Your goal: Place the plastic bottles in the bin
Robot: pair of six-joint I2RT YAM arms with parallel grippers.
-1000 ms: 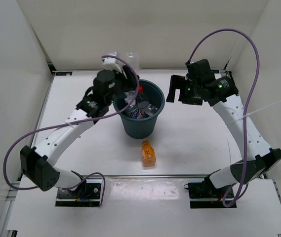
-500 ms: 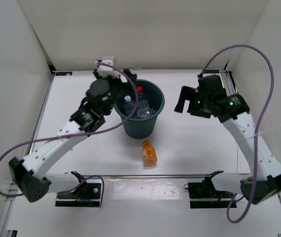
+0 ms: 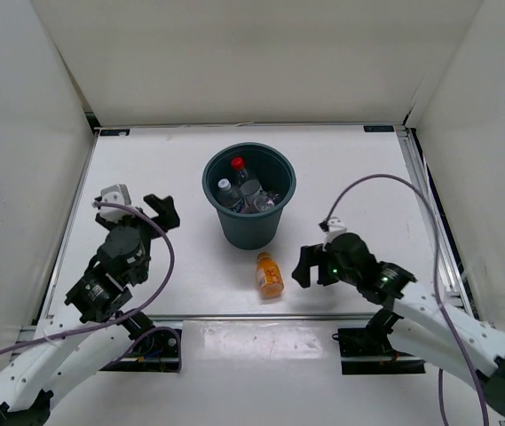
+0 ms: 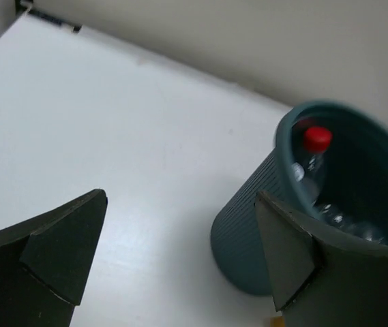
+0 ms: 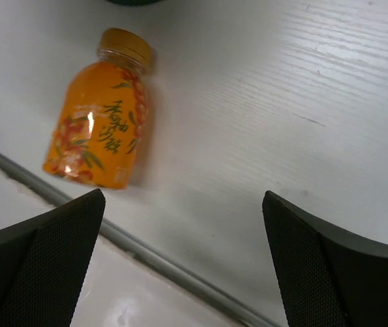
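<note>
The bin (image 3: 212, 174) stands upright mid-table, a dark grey-green bucket holding several clear plastic bottles, one with a red cap (image 3: 237, 163). The left wrist view shows the bin (image 4: 258, 228) and that red cap (image 4: 316, 138) to the right of my left gripper (image 4: 180, 204). A short orange bottle (image 3: 269, 275) lies on its side in front of the bin. My left gripper (image 3: 137, 208) is open and empty, well left of the bin. My right gripper (image 3: 300, 268) is open, low over the table just right of the orange bottle (image 5: 101, 129), which lies up and left of the gripper (image 5: 183, 197).
White walls close off the table at the back and both sides. A grey rail (image 5: 166, 262) marks the table's near edge, just below the orange bottle. Purple cables (image 3: 168, 266) loop from both arms.
My left gripper opened over the bin and let a clear bottle drop in, then pulled back to the near left. My right arm swung from beside the bin down to the orange bottle.
</note>
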